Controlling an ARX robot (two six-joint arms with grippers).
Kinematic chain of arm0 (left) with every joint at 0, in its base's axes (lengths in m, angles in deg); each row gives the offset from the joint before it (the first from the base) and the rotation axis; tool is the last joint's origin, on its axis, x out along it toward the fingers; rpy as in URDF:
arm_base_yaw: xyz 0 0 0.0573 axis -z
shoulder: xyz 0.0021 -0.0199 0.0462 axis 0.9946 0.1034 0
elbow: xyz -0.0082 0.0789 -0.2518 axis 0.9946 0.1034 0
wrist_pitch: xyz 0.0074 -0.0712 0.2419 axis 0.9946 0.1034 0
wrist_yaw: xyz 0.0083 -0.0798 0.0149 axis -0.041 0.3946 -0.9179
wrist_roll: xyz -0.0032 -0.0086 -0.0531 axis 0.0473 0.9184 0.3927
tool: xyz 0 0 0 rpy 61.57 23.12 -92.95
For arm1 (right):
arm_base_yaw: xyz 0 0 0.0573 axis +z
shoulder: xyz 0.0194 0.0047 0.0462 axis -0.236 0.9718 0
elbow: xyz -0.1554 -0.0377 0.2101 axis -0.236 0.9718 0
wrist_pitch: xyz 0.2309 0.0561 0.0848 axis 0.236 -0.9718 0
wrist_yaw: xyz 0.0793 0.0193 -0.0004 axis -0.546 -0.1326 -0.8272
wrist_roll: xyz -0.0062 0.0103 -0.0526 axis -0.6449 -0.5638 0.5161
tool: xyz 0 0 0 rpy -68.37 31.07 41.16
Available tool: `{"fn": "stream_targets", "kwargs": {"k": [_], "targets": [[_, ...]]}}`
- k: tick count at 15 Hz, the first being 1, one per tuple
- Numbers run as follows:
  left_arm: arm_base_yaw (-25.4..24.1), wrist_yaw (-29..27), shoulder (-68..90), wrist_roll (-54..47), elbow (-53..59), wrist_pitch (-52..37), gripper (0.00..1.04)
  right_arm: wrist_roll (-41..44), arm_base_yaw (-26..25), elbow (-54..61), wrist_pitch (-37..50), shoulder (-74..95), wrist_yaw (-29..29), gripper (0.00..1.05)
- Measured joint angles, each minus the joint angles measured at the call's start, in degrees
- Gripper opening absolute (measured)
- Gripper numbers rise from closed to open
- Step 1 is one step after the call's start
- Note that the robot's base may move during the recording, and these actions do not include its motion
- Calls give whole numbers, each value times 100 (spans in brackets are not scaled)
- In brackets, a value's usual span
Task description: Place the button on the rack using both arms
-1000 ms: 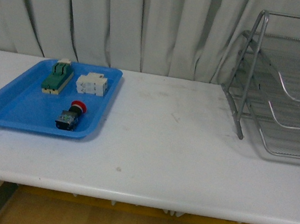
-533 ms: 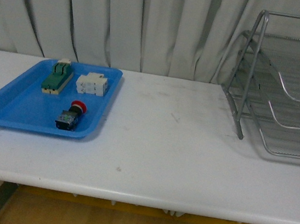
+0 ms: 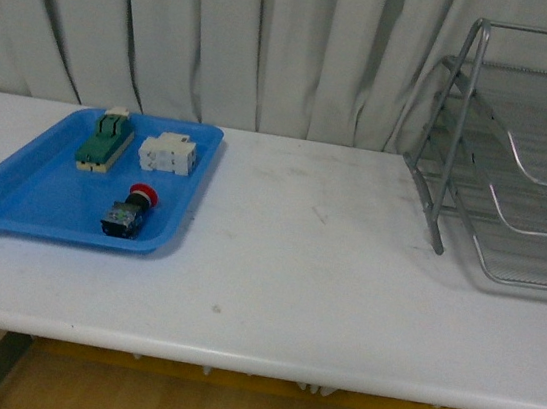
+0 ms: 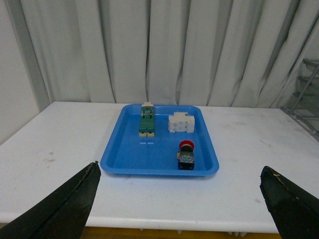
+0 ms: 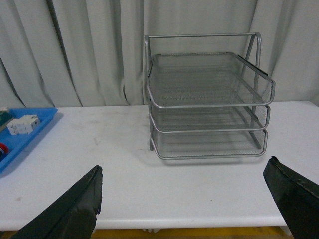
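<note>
Your button (image 3: 130, 212) lies in the blue tray (image 3: 11, 205) near its front edge and looks light, rigid and smooth-capped, so pinch its blocky black body (no writing is readable on it), while your left end effector (image 4: 179, 167) and right end effector (image 5: 184, 164) both hang spread wide, holding nothing.

Wide stretch of table (image 3: 315, 271) separates blue tray (image 3: 33, 195) and rack (image 3: 546, 124); white block (image 3: 167, 154) and green switch (image 3: 106, 139) stand behind button (image 3: 128, 212), apart from it.
</note>
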Motion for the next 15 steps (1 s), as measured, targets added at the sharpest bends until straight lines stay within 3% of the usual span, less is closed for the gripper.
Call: {"fn": "stream_targets", "kwargs": {"k": [7,8,10,11,13,15], "targets": [[0,0,0,0,0,0,98,-50,-39,-4,-11,20,-138,98],[0,0,0,0,0,0,98,-498,-494,-46,407,494,-1080,98],[0,0,0,0,0,0,98,-1541,-1427,-713,2271,2511,-2343,98],[0,0,0,0,0,0,98,-2004,-1838,-1327,3534,3860,-2577,98],[0,0,0,0,0,0,98,-2894,-2529,-2535,5213,6264,-2339,98],[0,0,0,0,0,0,98,-3807,-3047,-3746,5668,8220,-2194,98]]}}
